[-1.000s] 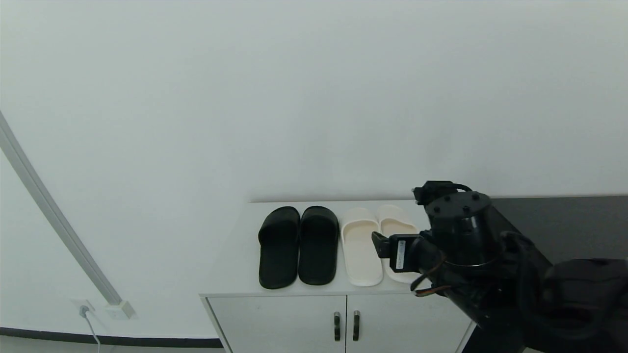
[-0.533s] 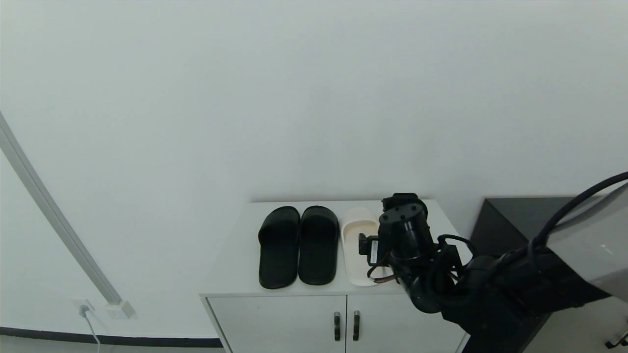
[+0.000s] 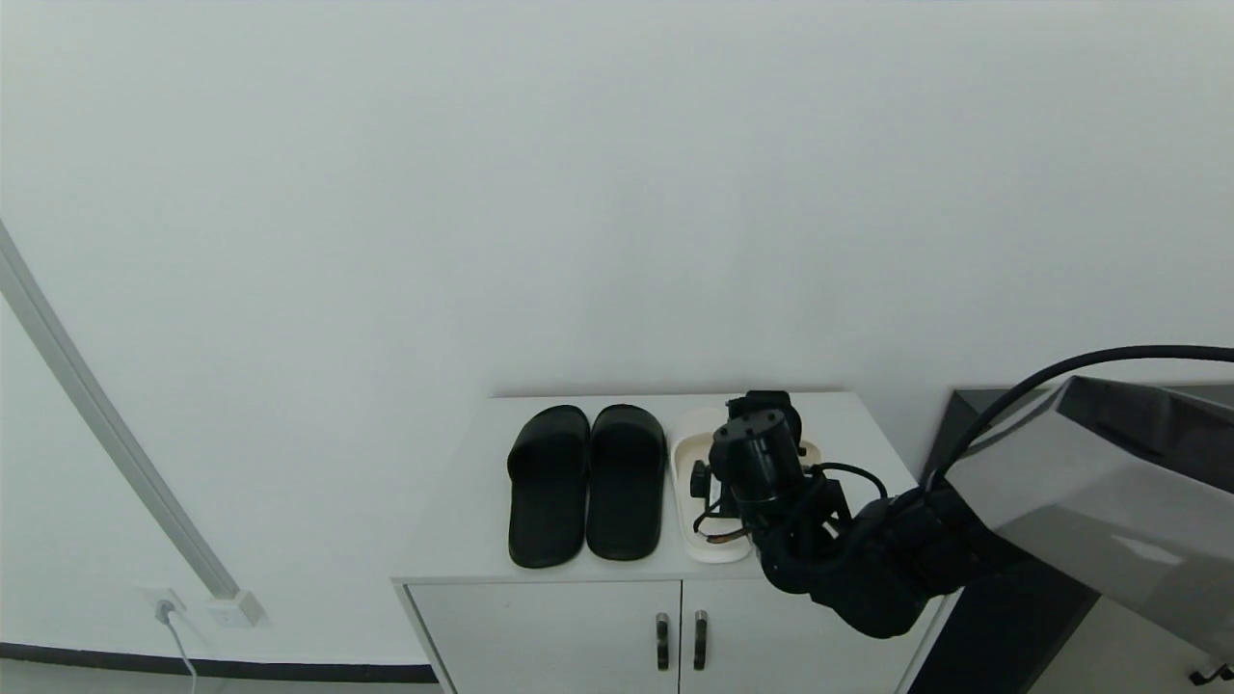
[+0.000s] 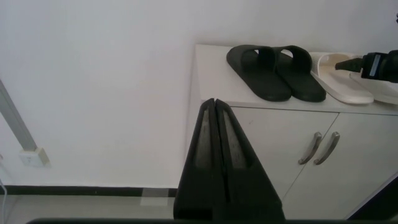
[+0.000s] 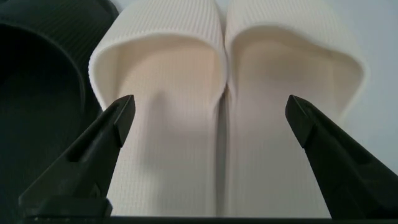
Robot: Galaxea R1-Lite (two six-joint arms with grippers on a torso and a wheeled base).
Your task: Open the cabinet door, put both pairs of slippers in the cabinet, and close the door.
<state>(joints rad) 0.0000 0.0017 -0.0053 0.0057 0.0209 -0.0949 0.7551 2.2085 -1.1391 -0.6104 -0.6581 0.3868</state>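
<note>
The right jaws are spread wide. In the right wrist view their two dark fingers (image 5: pixel 93 162) stand at the lower left and lower right of the frame, with the white slippers (image 5: pixel 224 124) between them, toes toward the top of the frame. The jaws hold nothing, and whether the tips touch the pair cannot be told. One of the black slippers (image 5: pixel 37 93) fills the upper left corner of that view, just beside the white pair.

The left jaws are pressed together on nothing. Their fingers (image 4: pixel 214 143) rise from the lower centre of the left wrist view, in front of the cabinet (image 4: pixel 273 143) and well apart from it.

In the head view both pairs lie side by side on the cabinet top (image 3: pixel 463 520), low and centre in the frame: the black pair (image 3: pixel 586 482) to the left, the white pair (image 3: pixel 699 482) to its right, largely covered by the right arm (image 3: pixel 771 472). Below them both doors (image 3: pixel 540 636) are closed, and their handles (image 3: pixel 680 641) meet at the bottom edge of the frame.

A second ago the right arm filled the lower right of the head view and hid only part of the rightmost white slipper. It has since swung toward the frame's centre and now sits over the white pair. The slippers and the doors have not moved.
</note>
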